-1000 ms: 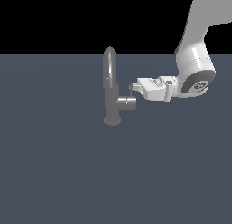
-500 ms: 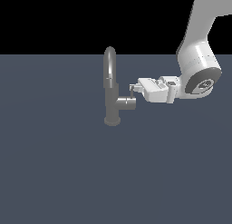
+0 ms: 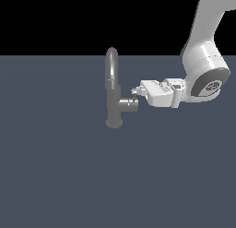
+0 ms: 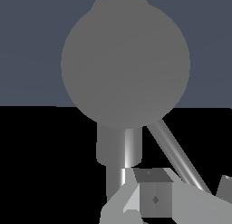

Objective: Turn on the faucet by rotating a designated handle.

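Presently the gripper (image 3: 136, 92), jaw state not determinable, sits at frame centre just right of the faucet (image 3: 113, 91), its thin handle (image 4: 179, 157) rod slanting beside one finger.

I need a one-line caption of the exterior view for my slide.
Simulated Panda gripper at the side stub of the grey gooseneck faucet, approaching from the exterior view's right.

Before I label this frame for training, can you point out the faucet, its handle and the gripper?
faucet (image 3: 112, 68), exterior view, on the arched spout.
handle (image 4: 177, 156), wrist view, midway along the thin rod lever.
gripper (image 3: 136, 92), exterior view, at the fingertips beside the faucet's side stub.
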You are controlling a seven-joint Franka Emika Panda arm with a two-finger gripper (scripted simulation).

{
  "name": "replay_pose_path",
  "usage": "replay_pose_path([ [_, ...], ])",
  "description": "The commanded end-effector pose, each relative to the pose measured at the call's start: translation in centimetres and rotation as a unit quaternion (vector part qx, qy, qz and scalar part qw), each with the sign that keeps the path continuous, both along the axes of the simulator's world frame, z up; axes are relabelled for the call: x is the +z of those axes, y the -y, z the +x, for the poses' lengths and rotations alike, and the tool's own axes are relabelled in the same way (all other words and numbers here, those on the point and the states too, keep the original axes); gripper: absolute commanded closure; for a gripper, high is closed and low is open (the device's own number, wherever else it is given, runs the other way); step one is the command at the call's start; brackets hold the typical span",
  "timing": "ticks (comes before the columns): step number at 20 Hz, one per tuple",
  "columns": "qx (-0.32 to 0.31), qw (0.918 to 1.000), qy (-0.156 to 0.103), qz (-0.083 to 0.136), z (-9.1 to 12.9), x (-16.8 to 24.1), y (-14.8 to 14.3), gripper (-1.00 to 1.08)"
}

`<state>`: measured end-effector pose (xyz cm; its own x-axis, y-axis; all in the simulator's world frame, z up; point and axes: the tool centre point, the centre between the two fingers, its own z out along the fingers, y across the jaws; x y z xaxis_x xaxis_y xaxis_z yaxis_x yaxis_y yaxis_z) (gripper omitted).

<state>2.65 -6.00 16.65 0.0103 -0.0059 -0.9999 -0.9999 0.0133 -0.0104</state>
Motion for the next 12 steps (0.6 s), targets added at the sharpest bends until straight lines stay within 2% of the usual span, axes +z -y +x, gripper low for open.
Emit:
replay_pose_path([
  [1,0.002,1.0,-0.007,0.002,-1.3,-0.9,0.0,1.08],
  [8,0.003,1.0,-0.008,0.003,-3.9,-2.4,0.1,1.08],
  [9,0.003,1.0,-0.008,0.003,-3.9,-2.4,0.1,1.08],
  [10,0.002,1.0,0.004,0.001,-2.8,-1.3,-0.1,1.08],
  [12,0.002,1.0,0.001,0.001,-3.3,-2.6,-0.1,1.08],
])
